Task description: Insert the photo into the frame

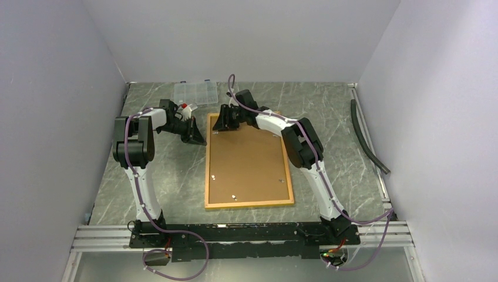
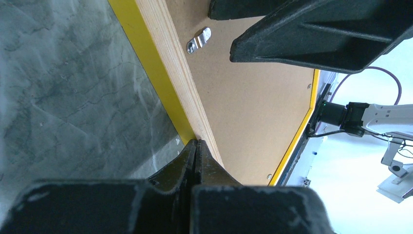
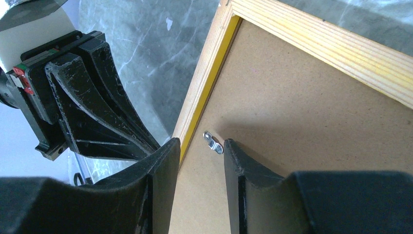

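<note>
Table (image 1: 158, 170) is flat stone-look; box (image 1: 195, 92) and hose (image 1: 367, 138) sit well apart from the work. Frame (image 1: 249, 204) lies back-up, long axis near-to-far, board (image 1: 249, 158) in it; photo not visible. Both arms are at the far-left corner. Right gripper (image 3: 200, 146) is part-open and empty, straddling a clip (image 3: 213, 143). Left gripper (image 2: 196, 146) is closed and empty, tips at the frame's left edge.

Clear compartment box (image 1: 195, 91) is lying at far edge of green marbled table (image 1: 176, 176); black hose (image 1: 365, 145) is lying along the right side.
</note>
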